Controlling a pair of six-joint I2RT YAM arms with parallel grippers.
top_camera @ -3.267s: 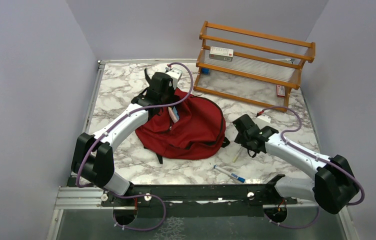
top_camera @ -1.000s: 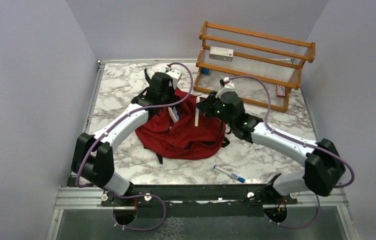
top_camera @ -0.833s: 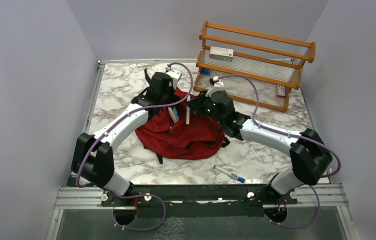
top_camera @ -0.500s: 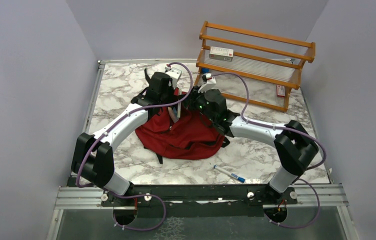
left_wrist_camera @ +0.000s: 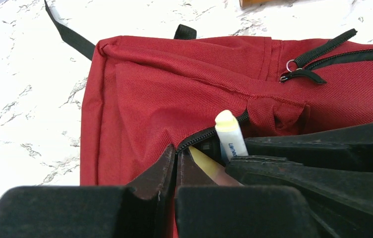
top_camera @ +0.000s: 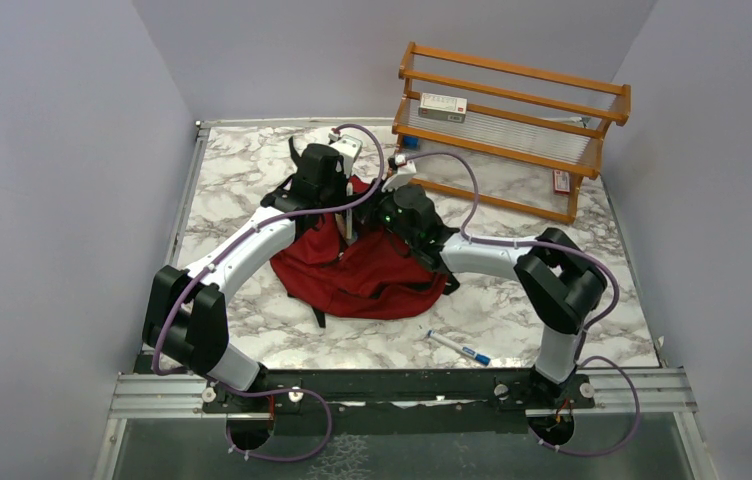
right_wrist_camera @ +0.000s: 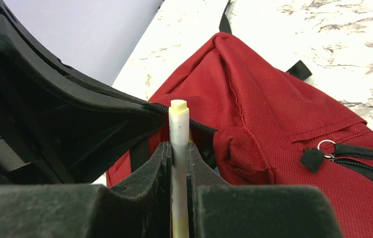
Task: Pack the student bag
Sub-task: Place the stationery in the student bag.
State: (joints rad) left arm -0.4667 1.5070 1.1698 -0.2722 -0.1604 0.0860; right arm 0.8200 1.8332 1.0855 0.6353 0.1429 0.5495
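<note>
The student bag (top_camera: 377, 268), dark red with black zippers, lies in the middle of the marble table. My left gripper (top_camera: 329, 196) is shut on the edge of its zipper opening (left_wrist_camera: 199, 139) and pinches the fabric, with its fingertips (left_wrist_camera: 168, 157) pressed together. My right gripper (right_wrist_camera: 178, 148) is shut on a white pen (right_wrist_camera: 179, 124) with a pale yellow cap. The pen stands upright at the mouth of the opening, and its cap (left_wrist_camera: 226, 121) shows right next to the left fingers. Something yellow (left_wrist_camera: 205, 163) lies inside the bag. The right gripper (top_camera: 370, 213) sits close beside the left one.
A wooden rack (top_camera: 512, 128) stands at the back right, with a white box (top_camera: 442, 106) on its upper shelf and a small red item (top_camera: 560, 180) lower down. A blue-and-white pen (top_camera: 460, 348) lies on the table in front of the bag. Black straps (left_wrist_camera: 68, 34) trail behind the bag.
The right arm has swung left across the bag, carrying the pen up to the opening next to the left gripper. The left arm has stayed still, holding the bag's edge.
</note>
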